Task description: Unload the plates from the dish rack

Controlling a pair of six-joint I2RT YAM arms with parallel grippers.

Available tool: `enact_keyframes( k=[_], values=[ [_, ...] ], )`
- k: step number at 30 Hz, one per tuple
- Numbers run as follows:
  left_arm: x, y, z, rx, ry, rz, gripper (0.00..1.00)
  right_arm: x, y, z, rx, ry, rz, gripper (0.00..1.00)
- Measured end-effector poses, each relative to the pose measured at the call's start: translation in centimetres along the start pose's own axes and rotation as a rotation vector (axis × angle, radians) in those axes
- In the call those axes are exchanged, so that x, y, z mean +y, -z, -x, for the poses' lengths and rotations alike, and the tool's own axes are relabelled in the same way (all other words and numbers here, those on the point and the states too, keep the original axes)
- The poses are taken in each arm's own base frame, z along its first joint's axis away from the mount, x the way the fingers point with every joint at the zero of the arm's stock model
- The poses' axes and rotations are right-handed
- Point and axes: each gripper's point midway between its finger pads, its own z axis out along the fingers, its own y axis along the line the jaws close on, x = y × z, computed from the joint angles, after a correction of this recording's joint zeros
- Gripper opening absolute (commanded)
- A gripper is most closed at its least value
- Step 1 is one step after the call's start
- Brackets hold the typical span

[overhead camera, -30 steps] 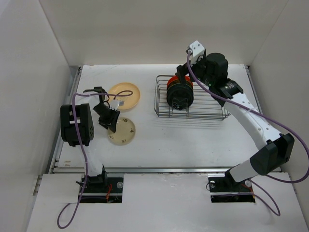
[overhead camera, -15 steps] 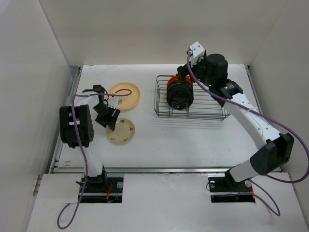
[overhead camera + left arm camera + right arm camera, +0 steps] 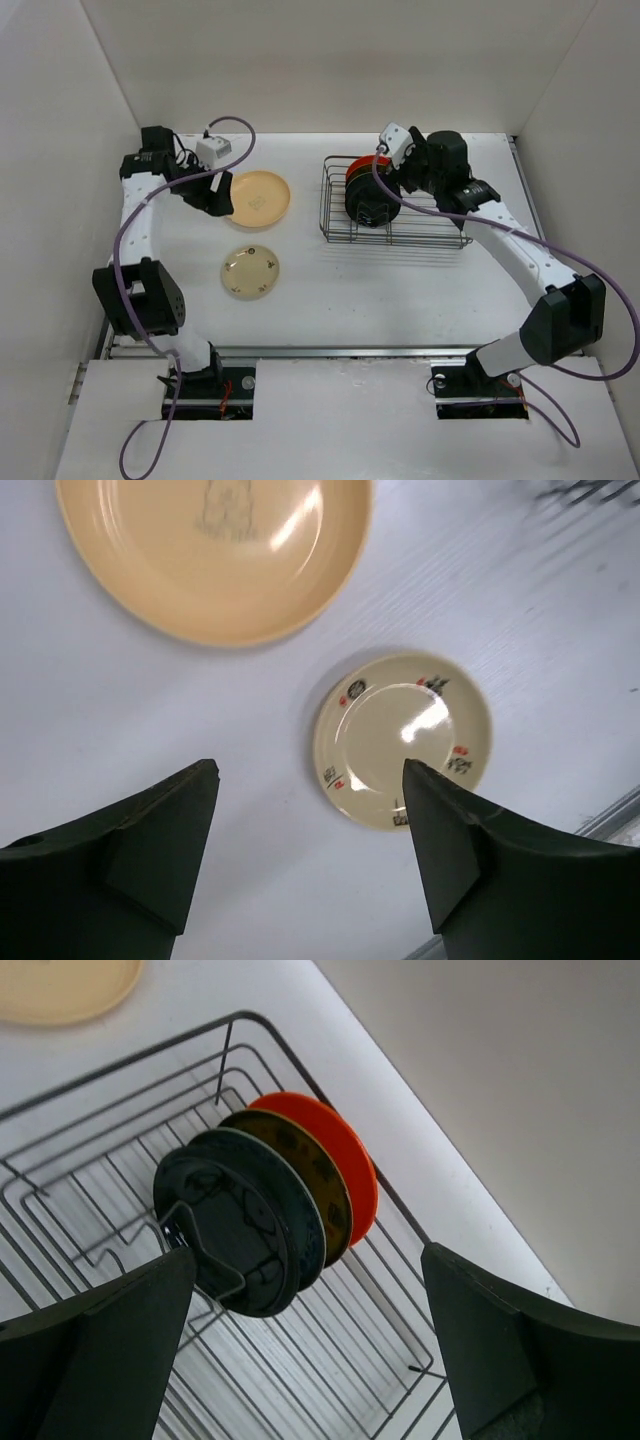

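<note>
The dish rack (image 3: 440, 232) stands at the back right and holds four upright plates: black, dark teal (image 3: 367, 207), yellow patterned and orange-red (image 3: 358, 164). In the right wrist view the black, teal (image 3: 235, 1222), yellow (image 3: 318, 1178) and orange-red (image 3: 340, 1148) plates stand side by side in the rack (image 3: 330, 1360). My right gripper (image 3: 308, 1260) is open and empty above them, also seen from the top (image 3: 380, 172). The peach plate (image 3: 260, 197) and the cream plate (image 3: 250, 272) lie flat on the table. My left gripper (image 3: 215, 203) is open and empty, raised by the peach plate's left edge (image 3: 215, 550), with the cream plate (image 3: 403, 740) below.
White walls close the table on the left, back and right. A metal rail (image 3: 330, 350) runs along the table's near edge. The rack's right half holds only wire dividers (image 3: 120, 1210).
My left arm has swung up and back from over the cream plate to the far left beside the peach plate. The cream plate now lies uncovered. The right gripper shifted slightly over the rack.
</note>
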Motion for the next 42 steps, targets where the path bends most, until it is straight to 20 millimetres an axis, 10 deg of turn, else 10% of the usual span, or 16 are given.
enact_keyframes(
  k=[7,42],
  values=[
    [-5.4,5.5,5.3,-0.233,-0.106,-0.138,0.73,-1.0,0.2,-6.1,0.025,0.096,0.143,0.88],
    [-6.3,3.0,4.4,-0.217,0.005,-0.261,0.73,2.4,-4.6,-11.8,0.096,-0.016,0.495,0.48]
  ],
)
